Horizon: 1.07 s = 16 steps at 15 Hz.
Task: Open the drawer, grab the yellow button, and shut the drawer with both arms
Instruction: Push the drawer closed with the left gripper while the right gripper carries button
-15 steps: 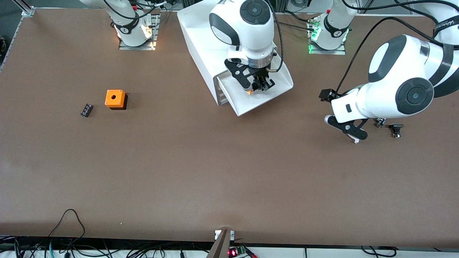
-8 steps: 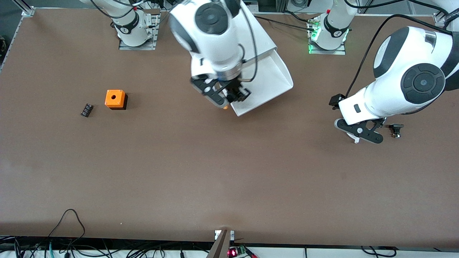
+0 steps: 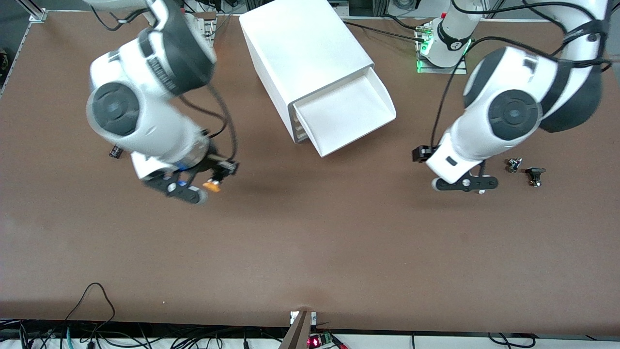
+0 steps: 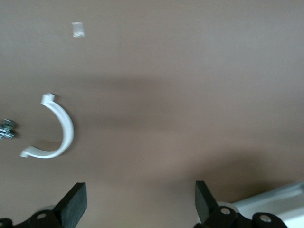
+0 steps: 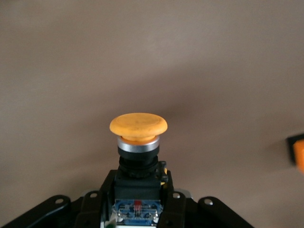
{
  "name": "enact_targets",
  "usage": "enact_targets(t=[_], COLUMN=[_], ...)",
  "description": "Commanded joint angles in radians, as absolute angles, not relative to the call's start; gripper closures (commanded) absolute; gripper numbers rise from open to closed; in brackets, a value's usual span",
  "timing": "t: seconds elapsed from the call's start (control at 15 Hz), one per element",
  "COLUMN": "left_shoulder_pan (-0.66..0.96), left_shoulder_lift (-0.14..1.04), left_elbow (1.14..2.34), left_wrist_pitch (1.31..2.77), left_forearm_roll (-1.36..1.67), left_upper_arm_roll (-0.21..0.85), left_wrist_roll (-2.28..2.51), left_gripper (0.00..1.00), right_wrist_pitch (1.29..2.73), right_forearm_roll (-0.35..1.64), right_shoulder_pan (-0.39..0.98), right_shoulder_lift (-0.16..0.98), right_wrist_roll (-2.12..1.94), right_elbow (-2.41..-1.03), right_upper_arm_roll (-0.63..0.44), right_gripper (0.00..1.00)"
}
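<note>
The right gripper [image 3: 206, 186], its arm held high over bare table toward the right arm's end, clamps the button [image 3: 212, 184], orange cap pointing out from its fingers. The drawer [image 3: 345, 112] stands pulled out of the white cabinet [image 3: 302, 53]. The left gripper [image 3: 465, 184] hangs with fingers spread over the table, a white curved clip [image 4: 52, 130] lying under it.

No legible text, labels, brands or numbers anywhere. Round caps on the two arms' joints near the grippers carry a mark, too small to make out. Nothing printed on the white cabinet [image 3: 310, 58], the drawer [image 3: 346, 116] or the button [image 5: 138, 127]. Small pale patch on the table [image 4: 78, 29], unreadable
</note>
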<state>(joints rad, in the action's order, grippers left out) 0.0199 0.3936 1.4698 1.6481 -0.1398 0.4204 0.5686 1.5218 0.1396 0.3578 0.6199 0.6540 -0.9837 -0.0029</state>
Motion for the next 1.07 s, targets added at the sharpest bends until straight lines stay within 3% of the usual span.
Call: enact_targets(t=[0.0, 0.47, 1.0], left_shoulder_pan=[0.057, 0.072, 0.071], left_shoulder_lift=[0.376, 0.367, 0.348], left_elbow=[1.572, 1.738, 1.81], left_wrist_pitch=[1.78, 1.997, 2.025], left_forearm_roll=[-0.121, -0.123, -0.123], left_upper_arm_roll=[0.416, 0.502, 0.61], left_wrist_roll=[0.739, 1.058, 1.164], left_gripper=[0.0, 0.01, 0.01], right_wrist_pitch=[1.529, 1.776, 2.15], right_forearm_roll=[0.153, -0.009, -0.003], right_shoulder_pan=[0.258, 0.16, 0.028], right_shoulder_lift=[0.617, 0.63, 0.696], right_wrist_roll=[0.456, 0.181, -0.041], right_elbow=[-1.037, -1.3, -1.548], right_upper_arm_roll=[0.012, 0.012, 0.012], right_gripper=[1.0, 1.0, 1.0])
